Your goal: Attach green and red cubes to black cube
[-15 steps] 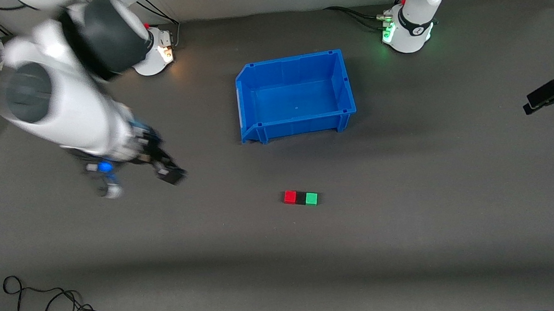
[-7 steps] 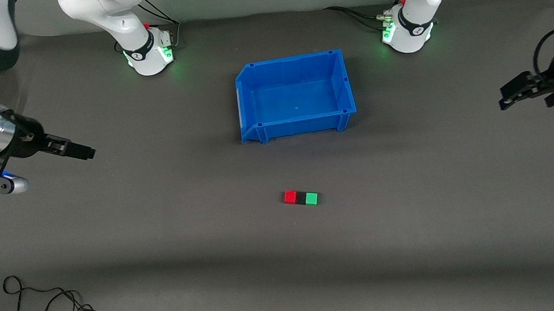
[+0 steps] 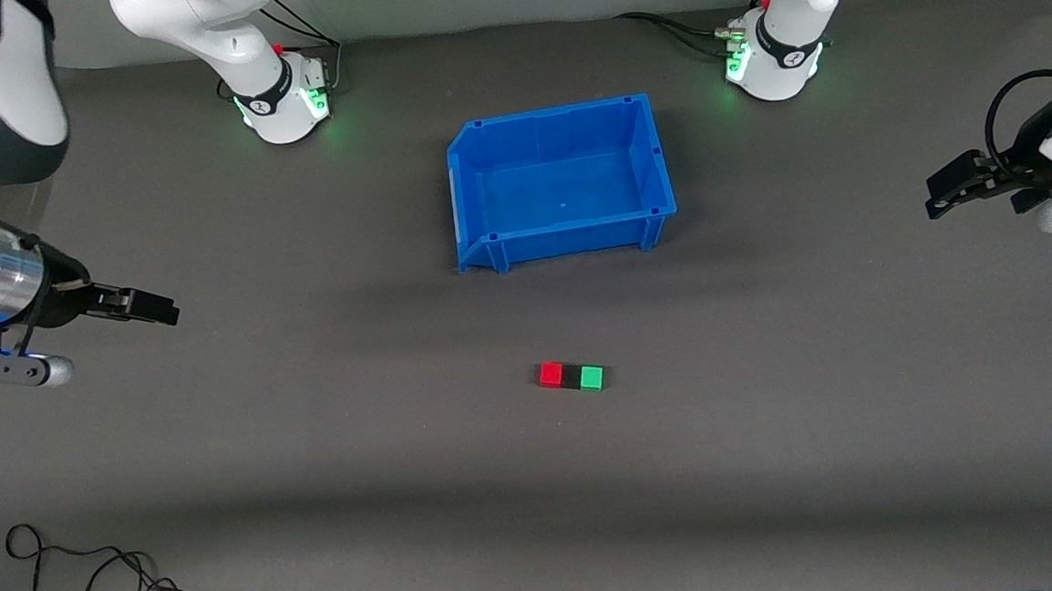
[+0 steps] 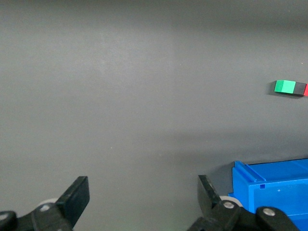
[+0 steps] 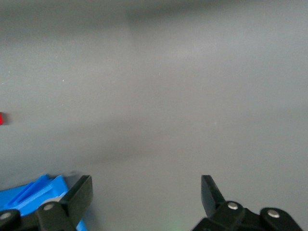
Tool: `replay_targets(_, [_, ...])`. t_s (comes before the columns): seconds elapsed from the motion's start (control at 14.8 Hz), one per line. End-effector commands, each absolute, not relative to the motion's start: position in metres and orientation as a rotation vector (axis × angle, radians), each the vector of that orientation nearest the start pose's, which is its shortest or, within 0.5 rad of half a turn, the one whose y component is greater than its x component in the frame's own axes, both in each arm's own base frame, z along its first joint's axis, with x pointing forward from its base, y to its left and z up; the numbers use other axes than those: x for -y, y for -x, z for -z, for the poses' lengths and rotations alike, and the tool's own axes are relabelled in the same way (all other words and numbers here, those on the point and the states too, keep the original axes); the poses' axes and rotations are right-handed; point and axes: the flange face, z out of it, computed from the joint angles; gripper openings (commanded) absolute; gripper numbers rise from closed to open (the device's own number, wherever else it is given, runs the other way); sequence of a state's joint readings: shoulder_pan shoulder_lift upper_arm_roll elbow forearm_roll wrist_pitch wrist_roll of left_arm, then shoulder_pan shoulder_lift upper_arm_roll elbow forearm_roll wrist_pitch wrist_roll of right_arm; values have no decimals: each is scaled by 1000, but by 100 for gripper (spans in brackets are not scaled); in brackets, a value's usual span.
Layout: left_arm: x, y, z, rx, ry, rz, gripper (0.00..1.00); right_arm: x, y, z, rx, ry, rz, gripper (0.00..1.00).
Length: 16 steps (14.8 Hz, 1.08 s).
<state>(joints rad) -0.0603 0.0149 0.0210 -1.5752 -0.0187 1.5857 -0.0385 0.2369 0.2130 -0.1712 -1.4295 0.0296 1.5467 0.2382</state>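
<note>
Left tool [image 3: 953, 189] and right tool [image 3: 150, 305]: fingers apart, empty, raised over opposite desk [image 3: 774, 463] ends. Red cube [image 3: 550, 373], black cube [image 3: 571, 377], green cube [image 3: 591, 378] touching in a row, nearer the camera than the blue bin [image 3: 560, 182].

Red cube [image 5: 1, 118] cut by frame edge.

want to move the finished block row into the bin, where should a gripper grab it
Come straight down over the black cube, the middle of the row between the red cube and green cube. Put the fingers on its two free faces, one nearer the front camera and one toward the blue bin. A centered grip likely keeps the row level.
</note>
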Motion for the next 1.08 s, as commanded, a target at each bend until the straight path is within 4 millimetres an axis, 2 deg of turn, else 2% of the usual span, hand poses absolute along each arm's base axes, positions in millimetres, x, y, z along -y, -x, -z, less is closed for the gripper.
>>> replay_targets(0.0, [25,-559,-619,-7,3144,2,100,-45,-586,-566,-152,3161,-35,100])
replay_targets(0.07, [25,-558,-619,-17,3144,-3,100,-37,-582,-564,-139,3155,-3,100])
replay_targets(0.2, [24,-558,-618,-86,3141,-14,100,-34,-571,-558,-120,3147,14,100])
replay_targets(0.34, [23,-557,-619,-101,3141,-14,100,-30,-570,-558,-132,3146,12,100])
replay_targets(0.41, [22,-557,-619,-106,3138,-14,100,-19,-570,-559,-160,3146,-1,100])
replay_targets(0.68, [22,-557,-617,-108,3124,-21,100,5,-574,-576,-228,3143,9,100])
replay_targets(0.88, [22,-556,-616,-108,3124,-38,100,-2,-574,-584,-209,3151,-17,100])
replay_targets(1.01, [22,-557,-616,-108,3123,-41,100,-5,-582,-590,-202,3156,-17,99])
